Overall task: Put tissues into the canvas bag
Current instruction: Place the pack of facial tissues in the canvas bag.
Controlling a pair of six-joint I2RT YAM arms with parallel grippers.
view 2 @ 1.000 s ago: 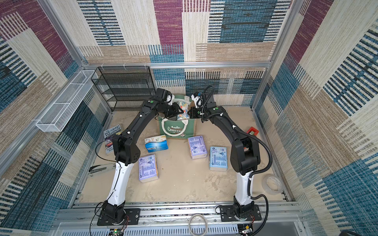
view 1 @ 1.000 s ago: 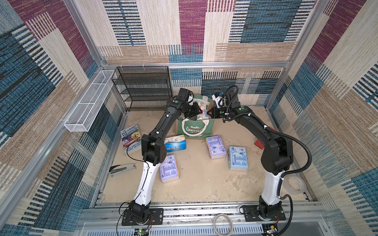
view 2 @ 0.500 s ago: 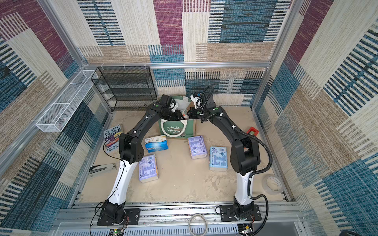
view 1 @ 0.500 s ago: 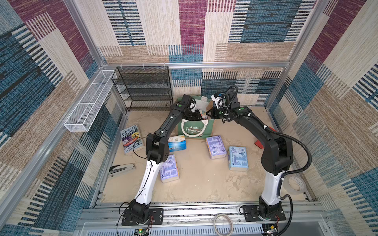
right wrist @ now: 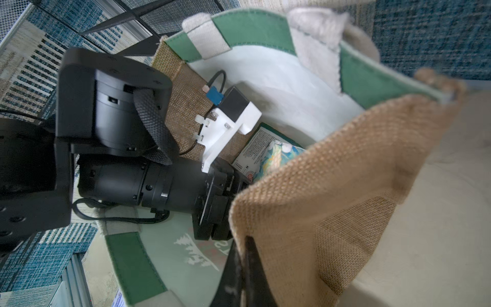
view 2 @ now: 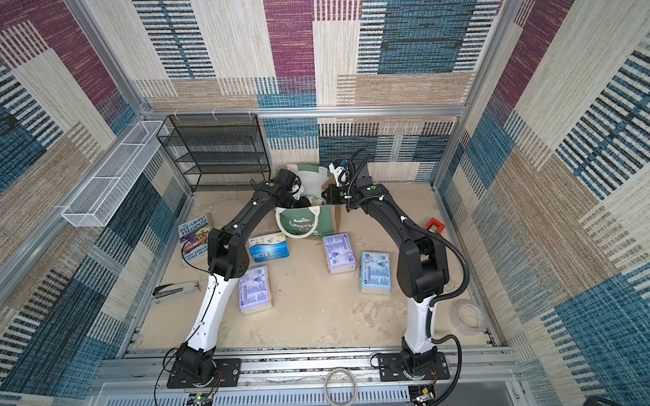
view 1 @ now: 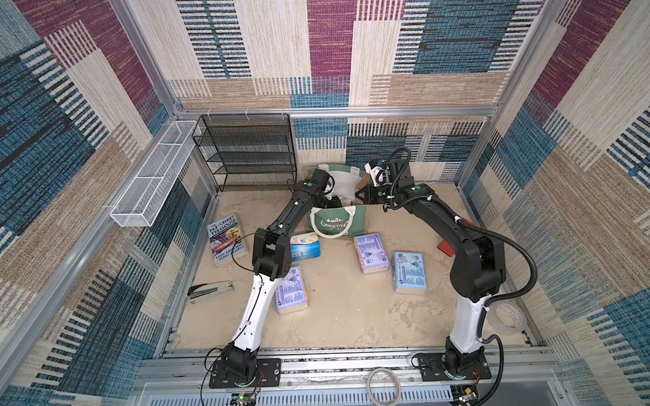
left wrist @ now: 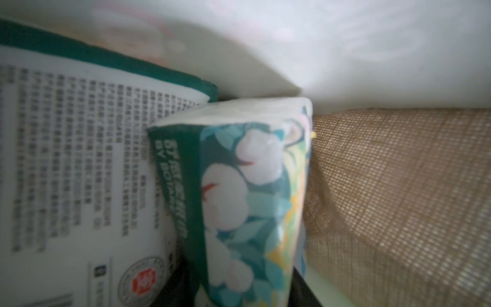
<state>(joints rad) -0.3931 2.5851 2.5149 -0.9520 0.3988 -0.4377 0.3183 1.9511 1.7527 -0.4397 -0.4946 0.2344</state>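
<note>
We see two packs inside the canvas bag (view 1: 355, 219), four packs (view 1: 372, 253) outside; right tool (right wrist: 241, 260) pinches its jute wall, left tool's (view 1: 330, 203) gape unclear.

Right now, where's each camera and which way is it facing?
Both top views: high behind robot, looking down on bag; left arm, right arm show.
Left wrist: inside bag, facing tissue packs; only dark slivers of itself.
Right wrist: at bag rim, facing in; right gripper pinching jute side, left gripper inside.
Shared: both wrist views show those packs.
</note>
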